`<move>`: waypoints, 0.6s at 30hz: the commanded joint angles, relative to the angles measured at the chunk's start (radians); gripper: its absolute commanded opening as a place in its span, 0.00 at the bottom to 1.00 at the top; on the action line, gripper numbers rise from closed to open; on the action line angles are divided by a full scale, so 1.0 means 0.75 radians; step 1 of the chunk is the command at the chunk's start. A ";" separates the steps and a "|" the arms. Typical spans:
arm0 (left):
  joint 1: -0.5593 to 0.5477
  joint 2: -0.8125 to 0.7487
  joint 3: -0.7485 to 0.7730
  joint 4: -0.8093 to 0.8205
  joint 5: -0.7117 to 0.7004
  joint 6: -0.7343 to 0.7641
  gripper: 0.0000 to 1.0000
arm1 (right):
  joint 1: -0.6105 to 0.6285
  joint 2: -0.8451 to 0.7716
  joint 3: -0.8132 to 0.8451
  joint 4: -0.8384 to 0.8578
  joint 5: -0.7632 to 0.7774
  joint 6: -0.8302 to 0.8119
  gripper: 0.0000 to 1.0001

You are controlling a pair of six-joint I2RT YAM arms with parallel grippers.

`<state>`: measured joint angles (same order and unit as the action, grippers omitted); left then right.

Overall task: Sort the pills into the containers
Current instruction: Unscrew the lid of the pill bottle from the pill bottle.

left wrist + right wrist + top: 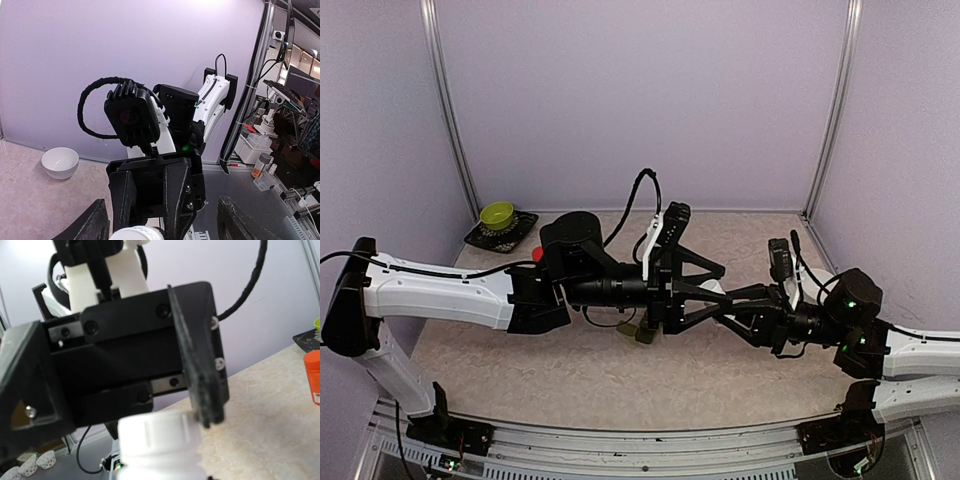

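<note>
White bottle (160, 447) fills the foreground of the right wrist view, held by the right fingers (176, 200), which are closed on it. The left arm (440, 290) and right arm (910, 350) meet nose to nose above the middle of the table (540, 370). The left fingers (240, 222) stand wide apart on either side of the bottle's cap, one tip just beside its rim, gripping nothing. A black tray (520, 232) at the table's far left corner carries a green bowl (497, 214). A white bowl (60, 162) sits near the foot of a wall. A red bottle (312, 376) stands upright just beside the tray. The containers (642, 331), a dark green strip, lie on the table beneath the left arm's wrist, partly hidden; their lids cannot be made out.
</note>
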<state>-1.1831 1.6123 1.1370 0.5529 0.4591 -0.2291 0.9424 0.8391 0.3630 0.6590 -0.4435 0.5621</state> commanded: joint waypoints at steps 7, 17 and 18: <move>-0.002 -0.051 -0.038 0.019 0.075 -0.008 0.61 | -0.009 -0.093 -0.022 -0.063 0.184 -0.017 0.00; 0.003 -0.031 -0.028 -0.007 0.071 -0.010 0.43 | -0.008 -0.094 -0.013 -0.082 0.188 -0.022 0.00; 0.003 -0.028 -0.026 -0.015 0.071 -0.009 0.43 | -0.007 -0.091 -0.007 -0.088 0.183 -0.028 0.00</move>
<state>-1.1652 1.6112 1.1259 0.5514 0.4473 -0.2317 0.9478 0.7792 0.3557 0.5991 -0.4122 0.5449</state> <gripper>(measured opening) 0.445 0.312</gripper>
